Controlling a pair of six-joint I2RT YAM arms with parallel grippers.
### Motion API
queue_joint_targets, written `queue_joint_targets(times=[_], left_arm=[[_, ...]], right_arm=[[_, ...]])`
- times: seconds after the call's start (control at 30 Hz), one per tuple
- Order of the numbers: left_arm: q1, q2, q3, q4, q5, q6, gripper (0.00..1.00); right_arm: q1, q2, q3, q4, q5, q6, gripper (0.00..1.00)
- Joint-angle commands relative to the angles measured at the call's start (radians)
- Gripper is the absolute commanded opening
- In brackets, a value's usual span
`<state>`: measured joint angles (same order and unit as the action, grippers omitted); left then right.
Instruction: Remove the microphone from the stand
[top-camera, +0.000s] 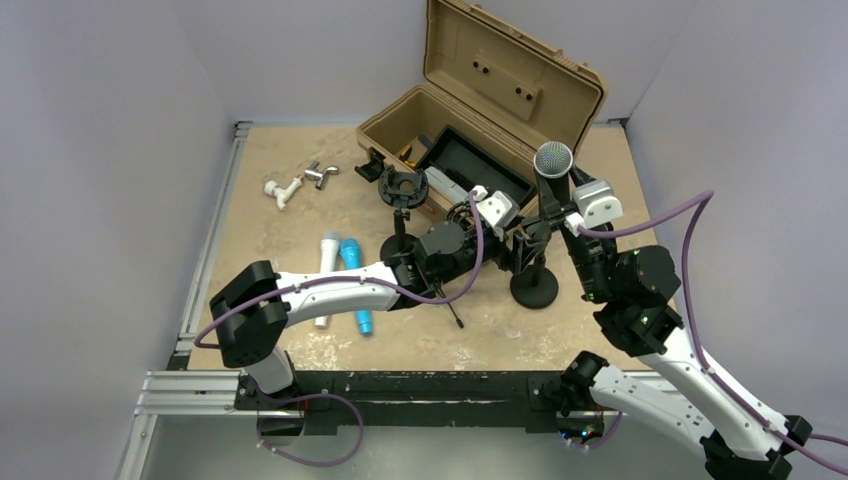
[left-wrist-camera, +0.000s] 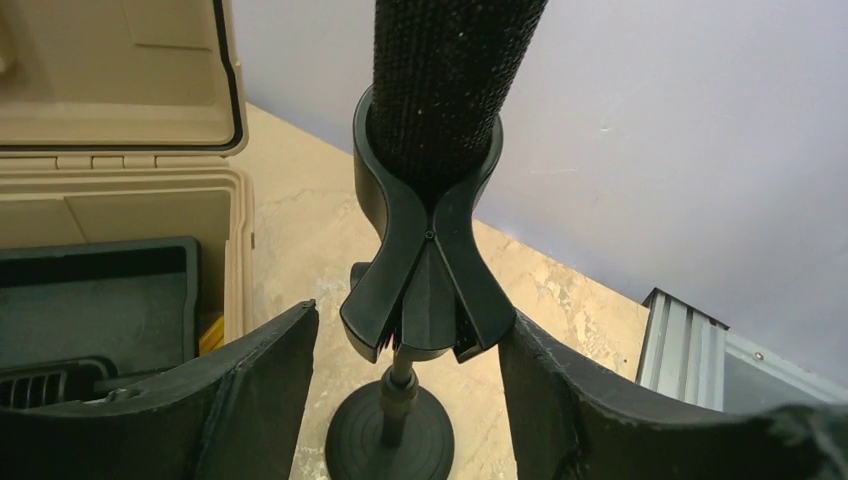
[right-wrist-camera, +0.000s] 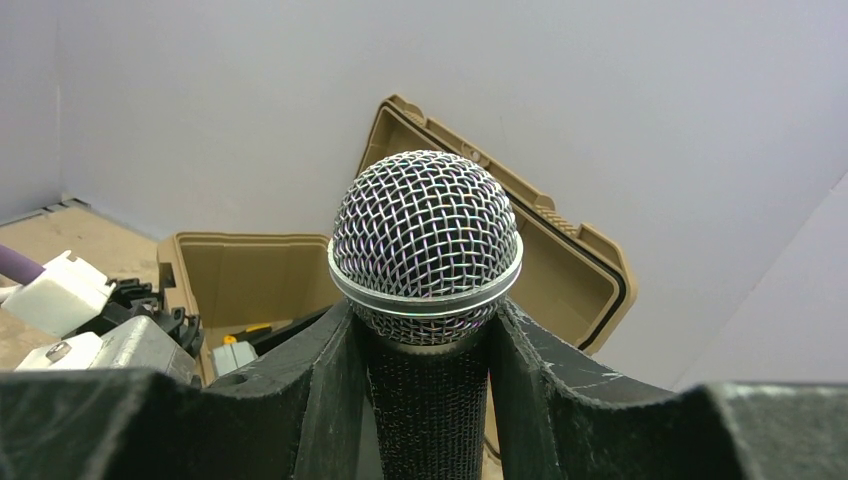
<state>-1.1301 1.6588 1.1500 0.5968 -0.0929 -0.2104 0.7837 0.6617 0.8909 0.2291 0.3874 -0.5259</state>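
Arms reached from the near edge of the table (top-camera: 270, 240) and met right of its middle. The left gripper (left-wrist-camera: 408, 320) stood wide, its fingers (left-wrist-camera: 250, 400) flanking the lower wings of the clip (left-wrist-camera: 425, 250) with a gap on one side. The right gripper (right-wrist-camera: 425, 310) was closed on the microphone (right-wrist-camera: 427, 240), its pads pressed against the black handle just below the mesh head. The microphone sat upright in the clip, head uppermost, on the stand (top-camera: 534, 288), whose round base rested on the table. Left of this, a second stand (top-camera: 401, 200) bore a ring-shaped holder, and a blue microphone (top-camera: 354, 270) and a white microphone (top-camera: 328, 262) lay side by side. Farther left lay a white fitting (top-camera: 283, 190) and a metal fitting (top-camera: 320, 174). At the far edge stood a tan case (top-camera: 500, 70), lid raised, holding a black tray (top-camera: 470, 160).
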Motion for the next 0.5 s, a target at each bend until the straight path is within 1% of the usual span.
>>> queue_joint_targets(times=[0.0,0.13,0.17,0.2,0.37,0.47], left_arm=[[0.018,0.013,0.023,-0.048,-0.084,-0.018,0.65],[0.018,0.019,0.039,-0.055,-0.068,-0.018,0.68],[0.017,0.021,0.044,-0.055,-0.063,-0.020,0.75],[0.017,0.025,0.050,-0.058,-0.058,-0.020,0.80],[0.018,0.044,0.083,-0.071,-0.048,-0.019,0.81],[0.018,0.051,0.098,-0.069,-0.044,-0.018,0.77]], right_arm=[[0.008,-0.012,0.008,0.121,0.017,0.022,0.00],[0.008,-0.007,0.013,0.113,0.025,0.018,0.00],[0.009,-0.005,0.013,0.113,0.024,0.019,0.00],[0.009,-0.004,0.013,0.114,0.025,0.019,0.00],[0.010,-0.004,0.017,0.115,0.024,0.021,0.00],[0.008,-0.004,0.017,0.114,0.024,0.021,0.00]])
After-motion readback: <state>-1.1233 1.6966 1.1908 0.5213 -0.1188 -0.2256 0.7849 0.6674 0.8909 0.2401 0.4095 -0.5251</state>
